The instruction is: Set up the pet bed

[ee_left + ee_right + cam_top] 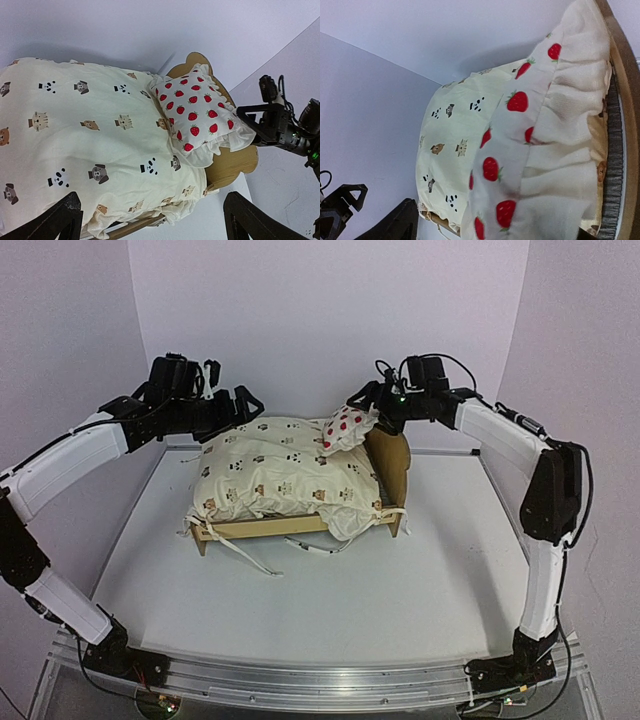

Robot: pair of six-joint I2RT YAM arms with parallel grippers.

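Pet bed: set upright on its legs on the far half of the tabletop, about midway between the left and right edges.
Bed and right gripper: the gripper is held at the headboard end, just above it, at the pillow's far side.
Bed and left gripper: the gripper is held above the far left corner of the bed, over the foot end.
Long axis: laid roughly parallel to the far edge of the tabletop; the headboard is turned toward the right edge, the foot toward the left.
Cushion: cream, printed with animal faces, spread over the whole frame; white ties are trailed onto the tabletop at the near rail.
Pillow: white with strawberries and a frill, propped against the headboard on the cushion.
Right gripper state: jaws are seen spread apart, with the pillow's frill lying between them; no grip on it is seen.
Left gripper state: jaws are spread wide, nothing is held.
Count: one bed, one cushion, one pillow, two grippers.
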